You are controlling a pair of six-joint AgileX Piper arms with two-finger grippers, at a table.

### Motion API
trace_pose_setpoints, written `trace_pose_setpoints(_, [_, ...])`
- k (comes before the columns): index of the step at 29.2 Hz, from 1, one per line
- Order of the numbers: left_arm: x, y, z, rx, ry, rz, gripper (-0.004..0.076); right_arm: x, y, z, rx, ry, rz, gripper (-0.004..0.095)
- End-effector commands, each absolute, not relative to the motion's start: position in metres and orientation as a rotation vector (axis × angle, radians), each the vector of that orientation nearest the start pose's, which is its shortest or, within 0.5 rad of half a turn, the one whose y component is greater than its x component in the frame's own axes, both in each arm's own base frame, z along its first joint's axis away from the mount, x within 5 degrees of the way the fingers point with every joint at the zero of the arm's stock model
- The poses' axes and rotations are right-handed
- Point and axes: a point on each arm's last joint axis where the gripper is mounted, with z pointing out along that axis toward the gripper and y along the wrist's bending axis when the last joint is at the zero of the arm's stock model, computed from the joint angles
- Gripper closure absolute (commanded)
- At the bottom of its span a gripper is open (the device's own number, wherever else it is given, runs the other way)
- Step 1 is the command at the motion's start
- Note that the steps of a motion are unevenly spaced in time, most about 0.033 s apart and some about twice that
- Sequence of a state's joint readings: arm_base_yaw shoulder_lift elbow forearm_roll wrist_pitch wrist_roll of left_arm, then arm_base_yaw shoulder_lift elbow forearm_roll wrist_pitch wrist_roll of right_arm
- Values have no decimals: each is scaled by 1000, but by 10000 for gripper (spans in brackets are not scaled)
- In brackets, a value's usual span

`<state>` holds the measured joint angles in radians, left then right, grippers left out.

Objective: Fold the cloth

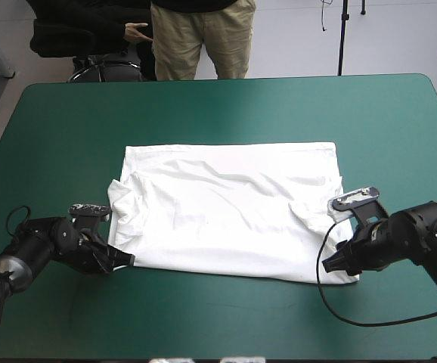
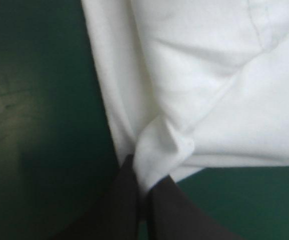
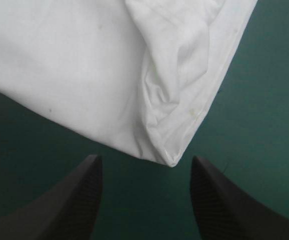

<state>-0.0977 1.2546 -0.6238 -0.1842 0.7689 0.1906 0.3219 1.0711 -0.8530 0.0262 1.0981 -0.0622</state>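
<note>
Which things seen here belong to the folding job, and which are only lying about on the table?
Belong to the job:
T-shirt, white, spread flat
left end effector, shut on the T-shirt's near corner
right end effector, open, before the other near corner

Not part of it:
teal-green table cover, only the support

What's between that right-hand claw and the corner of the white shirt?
Nothing but bare teal-green cover. In the right wrist view the right gripper stands open, with the T-shirt corner just ahead of it, not yet touched.
</note>
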Motion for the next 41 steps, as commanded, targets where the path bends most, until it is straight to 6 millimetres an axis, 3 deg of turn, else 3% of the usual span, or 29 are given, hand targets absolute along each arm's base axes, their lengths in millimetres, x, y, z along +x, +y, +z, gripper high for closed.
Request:
trace_pose_setpoints(1, [197,-32,212,242,2844,-211,741,169,56,281,-463,2729,80,324])
trace_pose_setpoints(7, [197,-32,212,260,2844,-205,741,167,53,251,-398,2745,52,378])
trace_pose_setpoints(16, [196,-32,212,261,2851,-207,741,186,60,213,-451,2902,25,457])
trace_pose_setpoints(18, [196,-32,212,261,2851,-207,741,188,61,206,-480,2943,15,527])
trace_pose_setpoints(21, [196,-32,212,265,2853,-203,741,184,60,204,-547,2995,6,739])
trace_pose_setpoints(24, [195,-30,213,293,2854,-169,741,177,58,208,-584,3028,-4,930])
trace_pose_setpoints(33, [184,-23,229,282,2832,-70,741,151,44,243,-554,2920,-65,925])
trace_pose_setpoints(37, [184,-23,249,284,2794,-72,741,146,42,259,-516,2837,-41,926])
trace_pose_setpoints(41, [196,-24,277,281,2702,-70,741,156,45,285,-486,2714,-18,926])
